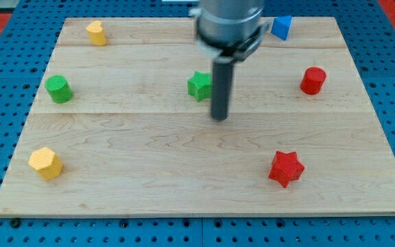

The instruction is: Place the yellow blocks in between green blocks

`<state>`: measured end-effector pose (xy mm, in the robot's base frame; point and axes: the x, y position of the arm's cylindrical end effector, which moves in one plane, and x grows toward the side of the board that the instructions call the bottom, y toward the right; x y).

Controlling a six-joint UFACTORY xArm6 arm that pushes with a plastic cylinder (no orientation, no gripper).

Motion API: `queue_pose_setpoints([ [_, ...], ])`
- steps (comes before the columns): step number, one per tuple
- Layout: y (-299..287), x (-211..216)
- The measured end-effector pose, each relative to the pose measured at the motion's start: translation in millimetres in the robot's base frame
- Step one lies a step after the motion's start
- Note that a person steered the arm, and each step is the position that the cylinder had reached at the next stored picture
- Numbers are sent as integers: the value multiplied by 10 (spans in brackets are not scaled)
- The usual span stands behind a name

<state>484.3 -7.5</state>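
Green star (199,86) sits mid-board just left of my tip (219,118), which, you'll note, carries no gripper.

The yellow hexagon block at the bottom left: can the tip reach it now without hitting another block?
Probably yes. My tip stands just right of the green star; the bare board toward the yellow hexagon block holds no block, and the green cylinder lies above that path.

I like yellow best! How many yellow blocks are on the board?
2. One yellow block sits near the view's top left; the other yellow block sits at the bottom left. The arm could hide something small.
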Motion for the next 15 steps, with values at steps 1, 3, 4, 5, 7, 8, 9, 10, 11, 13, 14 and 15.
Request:
queue_pose_setpoints([
  [1, -1069, 957],
  [3, -2210, 575],
  [4, -1483, 340],
  [5, -1367, 138],
  [7, -1416, 67],
  [8, -1416, 107],
  [9, -1365, 341],
  [10, -1338, 127],
  [11, -1273, -242],
  [13, -1008, -171],
  [14, -831, -272],
  [15, -762, -662],
])
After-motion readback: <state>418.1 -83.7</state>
